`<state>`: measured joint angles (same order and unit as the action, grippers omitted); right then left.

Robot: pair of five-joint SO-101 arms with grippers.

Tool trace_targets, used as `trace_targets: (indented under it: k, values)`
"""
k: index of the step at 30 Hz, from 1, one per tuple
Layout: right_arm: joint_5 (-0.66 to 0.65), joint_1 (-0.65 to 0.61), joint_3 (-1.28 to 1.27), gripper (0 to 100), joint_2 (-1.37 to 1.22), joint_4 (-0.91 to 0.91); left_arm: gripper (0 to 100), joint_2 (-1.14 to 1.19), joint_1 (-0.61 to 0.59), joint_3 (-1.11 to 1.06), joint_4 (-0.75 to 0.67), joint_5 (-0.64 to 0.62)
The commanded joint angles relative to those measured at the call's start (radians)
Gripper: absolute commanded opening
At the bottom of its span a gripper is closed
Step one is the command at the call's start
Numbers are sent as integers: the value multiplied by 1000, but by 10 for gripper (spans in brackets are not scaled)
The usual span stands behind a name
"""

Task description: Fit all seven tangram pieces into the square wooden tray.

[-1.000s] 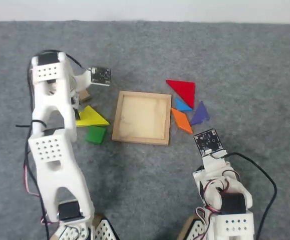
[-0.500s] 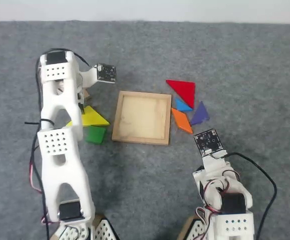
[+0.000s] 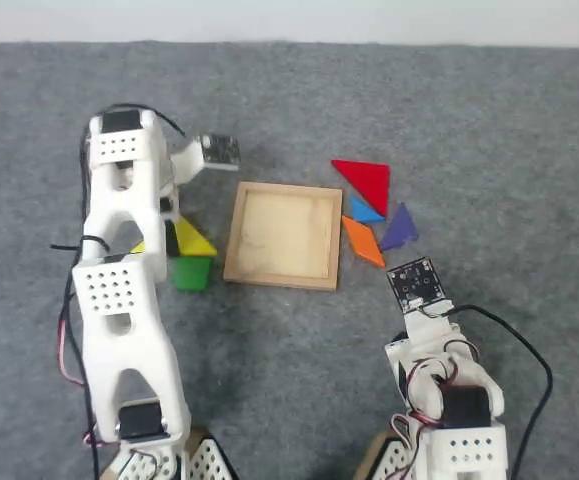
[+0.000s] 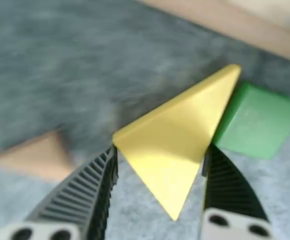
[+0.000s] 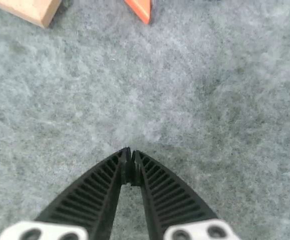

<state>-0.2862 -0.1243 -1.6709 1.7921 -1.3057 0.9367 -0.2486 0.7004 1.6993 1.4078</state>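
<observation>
Plainly lined up for a pinch: straddles yellow triangle (image 4: 177, 145) with left gripper (image 4: 160, 155) spread wide, one finger each side. Lies flat on carpet (image 3: 489, 120) just left of tray (image 3: 231, 235), touching green square (image 4: 257, 122), sharp corner and seemingly long axis aimed at tray. Holds right gripper (image 5: 130, 155) pinched closed on nothing, back by its base, likely for clearance.

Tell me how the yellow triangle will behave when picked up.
The yellow triangle looks like a thick solid block, so probably stiff. Lying flat on the grey mat, it shouldn't roll. Its slanted edges might twist when pinched.
</observation>
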Motion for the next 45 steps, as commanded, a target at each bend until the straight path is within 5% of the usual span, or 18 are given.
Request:
trace_targets:
  k: [1, 11, 21, 31, 45]
  values:
    - [-11, 15, -14, 6, 19, -2, 270, -69, 0, -21, -95, 32]
    - [-11, 15, -14, 6, 19, -2, 272, 3, 3, -7, -152, 68]
    - [-11, 15, -14, 6, 19, -2, 273, 14, 25, 197, 26, 66]
    - [-11, 15, -14, 6, 19, -2, 272, 126, 29, 216, -54, 68]
    - [-11, 15, -14, 6, 19, -2, 284, 186, 32, 394, 26, 68]
